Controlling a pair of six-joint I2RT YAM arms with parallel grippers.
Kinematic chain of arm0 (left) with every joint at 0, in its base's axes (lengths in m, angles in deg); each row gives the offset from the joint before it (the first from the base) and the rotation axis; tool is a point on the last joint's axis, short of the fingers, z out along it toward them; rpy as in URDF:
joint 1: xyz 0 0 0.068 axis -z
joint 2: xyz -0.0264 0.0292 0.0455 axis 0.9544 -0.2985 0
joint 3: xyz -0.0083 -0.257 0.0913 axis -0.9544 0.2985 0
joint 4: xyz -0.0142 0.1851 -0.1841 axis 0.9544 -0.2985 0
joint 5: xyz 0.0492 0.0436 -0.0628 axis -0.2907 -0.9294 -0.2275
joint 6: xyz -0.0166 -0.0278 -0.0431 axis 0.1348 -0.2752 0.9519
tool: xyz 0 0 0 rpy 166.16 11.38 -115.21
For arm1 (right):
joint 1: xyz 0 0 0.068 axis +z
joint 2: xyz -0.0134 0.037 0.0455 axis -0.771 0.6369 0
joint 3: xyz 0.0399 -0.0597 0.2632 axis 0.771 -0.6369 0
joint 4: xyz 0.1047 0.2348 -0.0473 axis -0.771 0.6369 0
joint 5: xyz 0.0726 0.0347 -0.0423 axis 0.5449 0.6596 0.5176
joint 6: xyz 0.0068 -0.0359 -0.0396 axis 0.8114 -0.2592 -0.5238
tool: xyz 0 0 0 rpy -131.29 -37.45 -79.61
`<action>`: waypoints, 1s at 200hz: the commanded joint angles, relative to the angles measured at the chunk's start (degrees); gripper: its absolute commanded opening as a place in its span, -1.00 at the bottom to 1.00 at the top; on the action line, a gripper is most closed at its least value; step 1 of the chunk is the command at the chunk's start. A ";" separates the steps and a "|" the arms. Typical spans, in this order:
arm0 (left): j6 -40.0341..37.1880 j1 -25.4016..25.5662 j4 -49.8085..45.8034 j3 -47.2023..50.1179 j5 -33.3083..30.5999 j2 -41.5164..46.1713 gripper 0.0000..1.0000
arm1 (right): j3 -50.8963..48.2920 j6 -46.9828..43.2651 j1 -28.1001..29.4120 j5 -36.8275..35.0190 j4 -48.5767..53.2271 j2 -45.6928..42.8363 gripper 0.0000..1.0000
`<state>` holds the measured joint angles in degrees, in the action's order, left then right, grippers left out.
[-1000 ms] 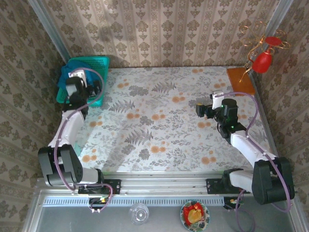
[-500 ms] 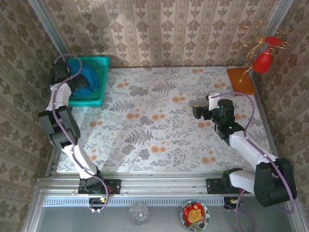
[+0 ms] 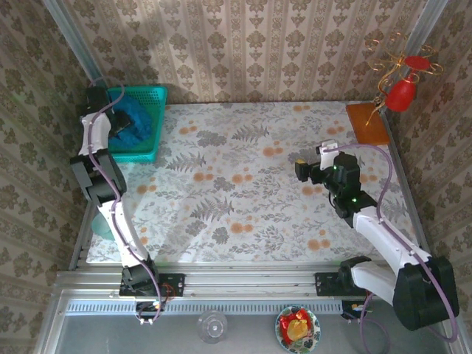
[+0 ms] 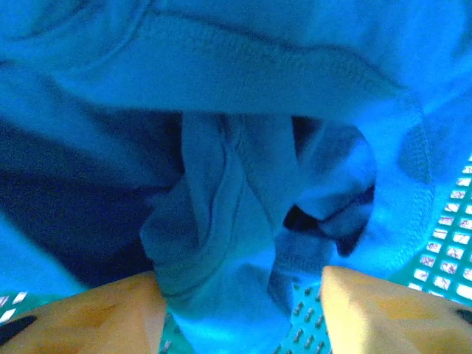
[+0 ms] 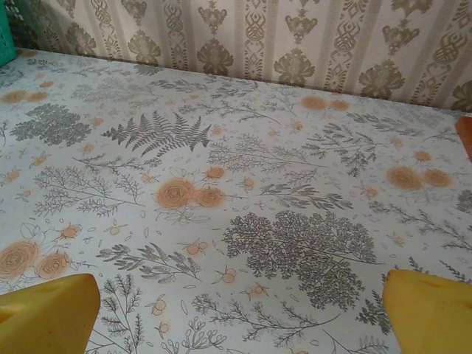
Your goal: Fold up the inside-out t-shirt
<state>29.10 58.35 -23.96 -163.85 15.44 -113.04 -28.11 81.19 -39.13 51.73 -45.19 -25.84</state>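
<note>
The left hand (image 4: 237, 313) is down inside the teal mesh basket (image 3: 153, 96), its two yellow fingers (image 4: 81, 317) partly closed and still closing. The inside-out t-shirt (image 4: 243, 184) lies bunched directly ahead of it, filling the space in front of the fingers. One thick rumpled fold with a stitched hem hangs down into the gap between them. It lies just beside the left-hand finger, though whether it touches is hard to tell, and neither finger pinches it, so the hand has hold of nothing. Basket mesh shows under the cloth between the fingers and off to the right of the right-hand finger. From above, the shirt sits as a blue heap in the basket, just past the left wrist, at the far left corner of the surface (image 3: 243, 214).

The right hand (image 5: 237, 316) hangs over the flowered surface, well apart from the basket and the shirt, which are far off to its left. Its yellow fingers (image 5: 431, 313) are wide apart, with nothing between them – only bare fern-and-rose pattern lies below and ahead, up to the papered wall. A brown board (image 3: 367, 122) lies off to its right at the far corner, with a red ornament (image 3: 402, 93) just beyond.
</note>
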 commanded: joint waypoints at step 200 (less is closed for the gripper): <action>0.96 7.52 5.78 -6.17 11.33 26.02 -1.00 | 5.02 -0.44 0.98 -3.14 11.96 -13.55 1.00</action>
<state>30.20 64.56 -22.56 -168.51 21.45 -93.39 -25.09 80.76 -38.54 50.07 -36.12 -37.01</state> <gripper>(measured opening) 0.057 0.999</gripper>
